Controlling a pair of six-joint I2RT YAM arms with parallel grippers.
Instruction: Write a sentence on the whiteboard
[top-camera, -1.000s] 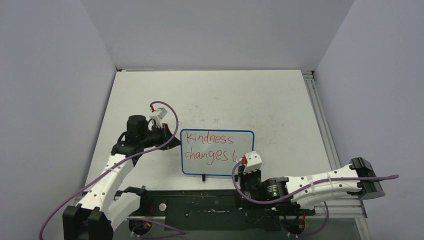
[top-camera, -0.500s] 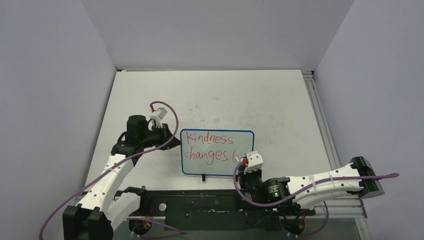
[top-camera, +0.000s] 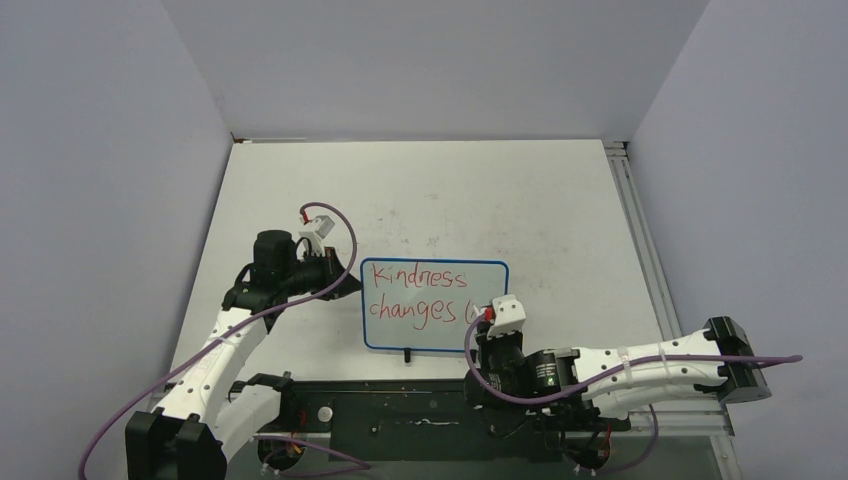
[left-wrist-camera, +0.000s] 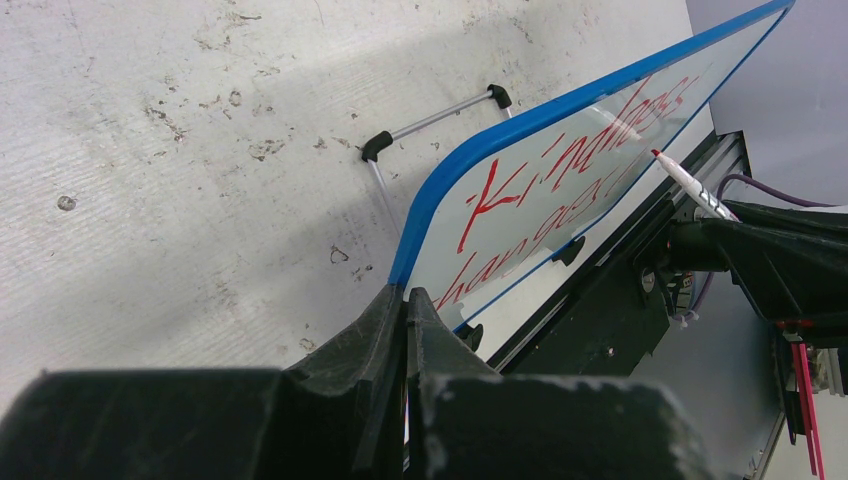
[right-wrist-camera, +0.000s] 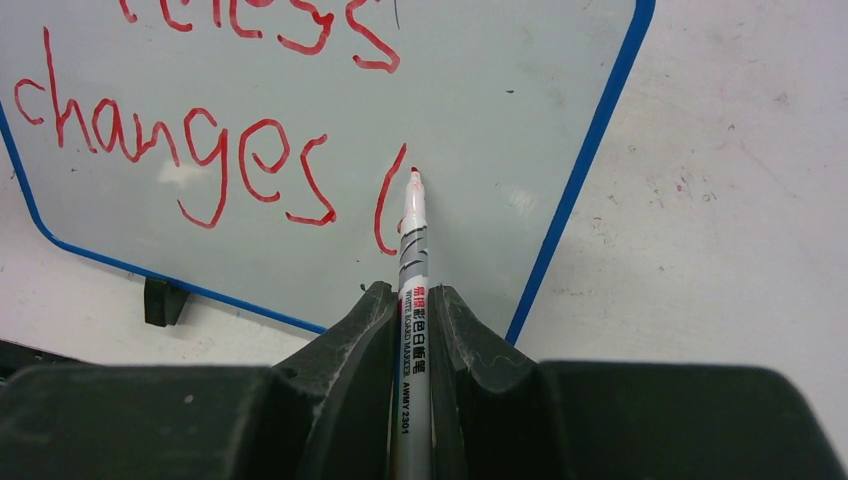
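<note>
small white whiteboard with thin blue frame (top-camera: 487, 282), front-centre on the scuffed white worktop (top-camera: 500, 200), just gained a second red stroke after "changes", so word three is underway; right fingers (right-wrist-camera: 352, 335) clamp the red marker (right-wrist-camera: 412, 215), left fingers (left-wrist-camera: 378, 322) pinch its left edge.

White tabletop (top-camera: 480, 190), scuffed, speckled with dark marks. Plain grey-lavender walls box it in: back wall (top-camera: 430, 60) at 12 o'clock, left wall (top-camera: 100, 200) at 9, right wall (top-camera: 760, 180) at 3. Aluminium rail (top-camera: 638, 240) runs along the tabletop's 3 o'clock edge. Black strip (top-camera: 400, 400) along the 6 o'clock edge. Light even, shadows soft.
</note>
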